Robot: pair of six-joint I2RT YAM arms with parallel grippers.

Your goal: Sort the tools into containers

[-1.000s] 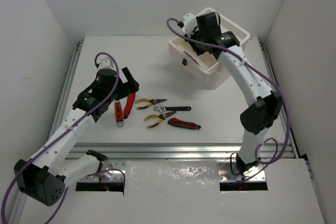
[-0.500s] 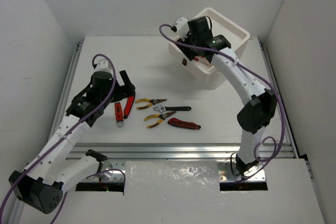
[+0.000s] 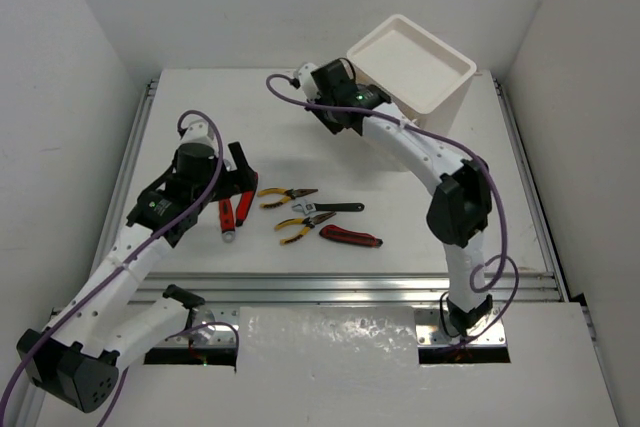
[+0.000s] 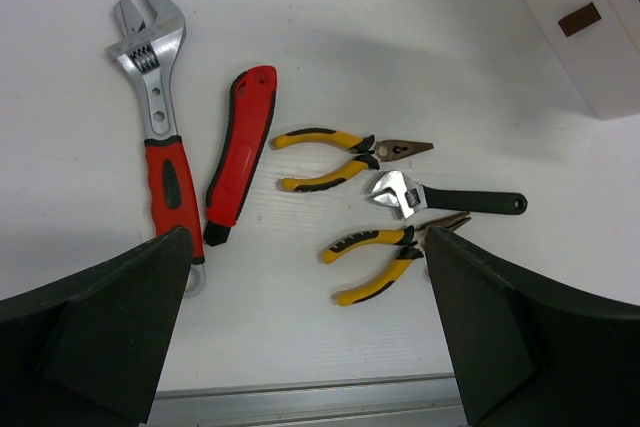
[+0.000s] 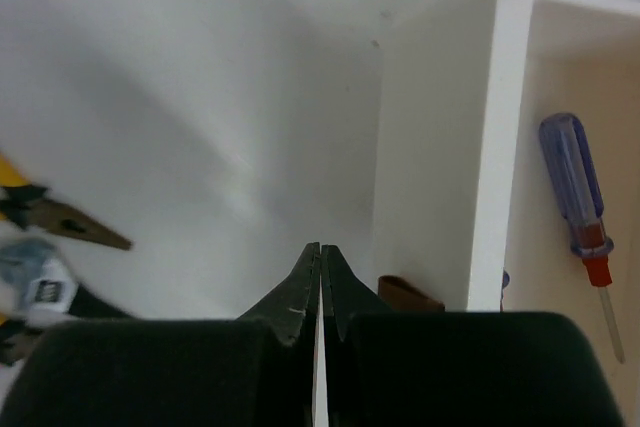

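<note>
Red and black marked the nearest tool, a utility knife (image 3: 350, 237) lying toward the table's front edge. Just beyond it lay yellow-handled pliers (image 4: 345, 150), a 2nd pair (image 4: 385, 252), a black-handled wrench (image 4: 450, 197), a red-handled wrench (image 4: 160, 147) and a red knife (image 4: 240, 157), all 6 unsorted. Over these hung the left gripper (image 4: 308, 239), jaws spread wide and holding nothing. Farther back, the right gripper (image 5: 320, 255) was pinched fully closed and empty, just beside the white container (image 3: 410, 62). Inside it lay 1 blue-handled screwdriver (image 5: 575, 182) and the blue end of a 2nd tool, though I could not tell which compartment. I judged the sorting barely begun: 2 tools visibly away, 6 left.
</note>
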